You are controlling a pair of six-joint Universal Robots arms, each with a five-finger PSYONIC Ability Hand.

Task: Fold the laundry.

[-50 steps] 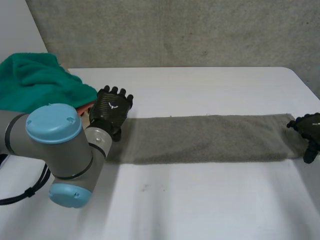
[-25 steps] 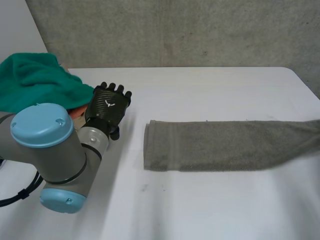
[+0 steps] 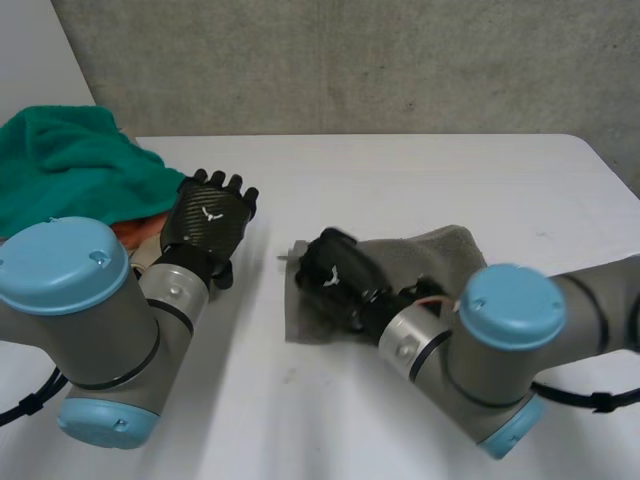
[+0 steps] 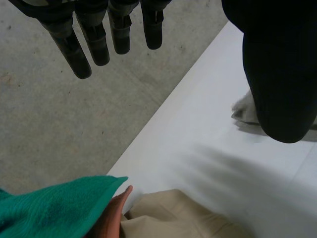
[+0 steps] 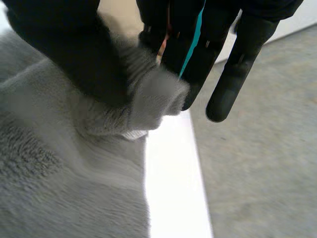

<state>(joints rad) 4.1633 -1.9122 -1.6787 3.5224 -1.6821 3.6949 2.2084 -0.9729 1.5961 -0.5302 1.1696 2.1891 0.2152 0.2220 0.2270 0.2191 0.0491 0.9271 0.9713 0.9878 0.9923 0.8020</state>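
At about 9 o'clock on the white surface (image 3: 420, 175) lies a rumpled heap of green terry cloth (image 3: 70, 165). A fold of smooth orange fabric (image 3: 138, 228) peeps from under its edge, and the left wrist view shows a flat beige cloth (image 4: 171, 220) touching the orange one. Just beside this pile, at its 3 o'clock, the left robot hand (image 3: 207, 222) hovers with its glossy black woven-pattern back upward. Its fingers (image 4: 94, 42) are straight and slightly spread, holding nothing. Further toward 3 o'clock, near the middle of the surface, sits the grey towel (image 3: 425, 258), a thick, fuzzy pile fabric bunched into a soft hump, with a flatter hemmed part at its 9 o'clock end. The right robot hand (image 3: 335, 272) is on that end, its arm reaching in from about 4 o'clock. In the right wrist view its thumb and fingers (image 5: 233, 74) pinch a rolled fold at the towel's edge. Rough grey concrete (image 3: 350, 60) backs the surface at 12 o'clock.
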